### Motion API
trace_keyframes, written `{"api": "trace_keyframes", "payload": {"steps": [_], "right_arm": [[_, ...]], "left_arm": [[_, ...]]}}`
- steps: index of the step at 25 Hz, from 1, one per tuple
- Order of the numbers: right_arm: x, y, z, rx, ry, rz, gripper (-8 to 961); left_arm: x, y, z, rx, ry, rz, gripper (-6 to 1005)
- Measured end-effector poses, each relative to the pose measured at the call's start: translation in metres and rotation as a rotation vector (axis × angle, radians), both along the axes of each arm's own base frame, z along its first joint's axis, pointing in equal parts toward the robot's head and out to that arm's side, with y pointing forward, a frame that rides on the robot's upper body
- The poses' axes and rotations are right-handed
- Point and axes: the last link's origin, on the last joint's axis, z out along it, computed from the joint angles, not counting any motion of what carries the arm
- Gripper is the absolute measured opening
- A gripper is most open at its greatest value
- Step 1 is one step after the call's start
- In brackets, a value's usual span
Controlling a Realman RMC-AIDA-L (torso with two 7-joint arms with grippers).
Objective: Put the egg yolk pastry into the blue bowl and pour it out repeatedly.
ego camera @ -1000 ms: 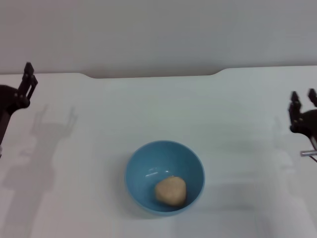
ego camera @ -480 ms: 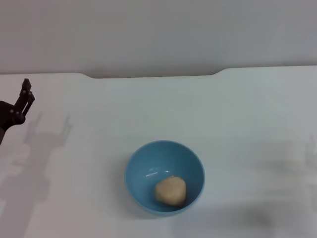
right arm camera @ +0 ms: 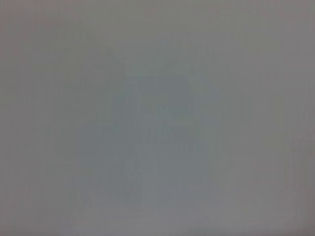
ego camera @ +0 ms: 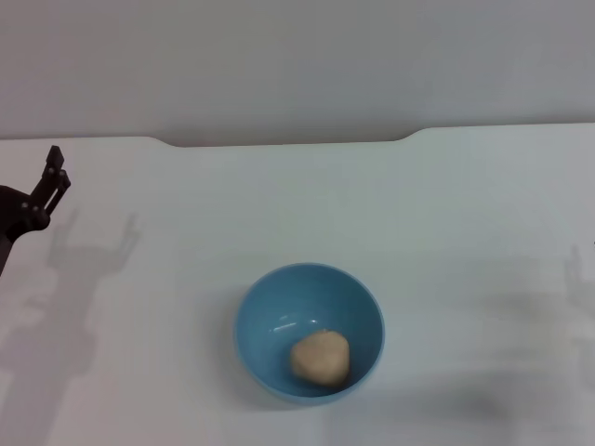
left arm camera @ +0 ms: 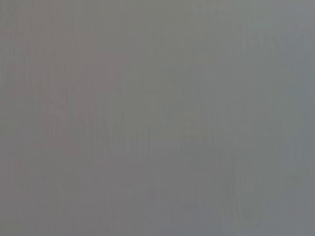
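Note:
The blue bowl (ego camera: 310,332) stands upright on the white table, in the near middle of the head view. The egg yolk pastry (ego camera: 321,358), a tan ball, lies inside it against the near right of the bowl's bottom. My left gripper (ego camera: 54,178) hangs at the far left edge of the head view, well away from the bowl and holding nothing. My right gripper is out of view. Both wrist views show only a flat grey field.
The white table (ego camera: 446,214) runs up to a grey wall at the back, with a shallow notch in its far edge. Shadows of the arms fall on the table at the left and right sides.
My right gripper, at the right edge one second ago, has withdrawn out of the head view. My left gripper has moved slightly down and outward. Bowl and pastry have not moved.

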Motion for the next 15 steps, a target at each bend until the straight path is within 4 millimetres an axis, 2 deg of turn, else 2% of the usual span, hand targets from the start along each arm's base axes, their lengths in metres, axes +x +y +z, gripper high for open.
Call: {"api": "trace_keyframes", "payload": {"steps": [15], "right_arm": [[0.0005, 0.0016, 0.0015, 0.010, 0.011, -0.005, 483]], "left_arm": [[-0.0001, -0.0003, -0.0004, 0.002, 0.010, 0.000, 861]]}}
